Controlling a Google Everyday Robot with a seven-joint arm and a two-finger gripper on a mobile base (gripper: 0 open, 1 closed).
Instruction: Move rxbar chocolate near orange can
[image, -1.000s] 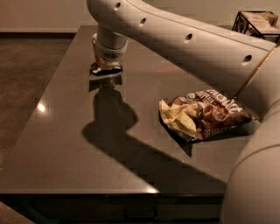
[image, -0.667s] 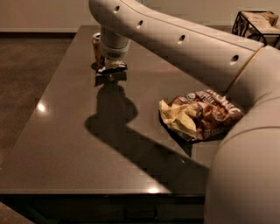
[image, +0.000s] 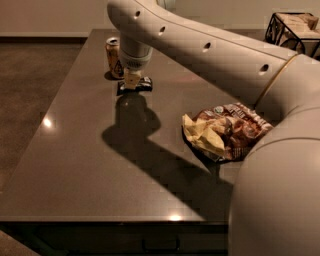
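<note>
Upper left of the frame, the gripper (image: 132, 80) has shifted slightly right within 1 second, uncovering the orange can (image: 114, 56). The rxbar chocolate (image: 135, 86) lies beneath it on the tabletop (image: 75, 165), near the can. I cannot tell its grip. Placement looks nearly done.

**Two items, far left of the bench (image: 75, 150)**

rxbar chocolate (image: 144, 86): flat bar, black wrapper with a pale patch, lying on the bench directly beneath the tool (image: 132, 81).
orange can (image: 114, 57): orange-gold, silver top, upright, just beside the bar on its far left.
</note>
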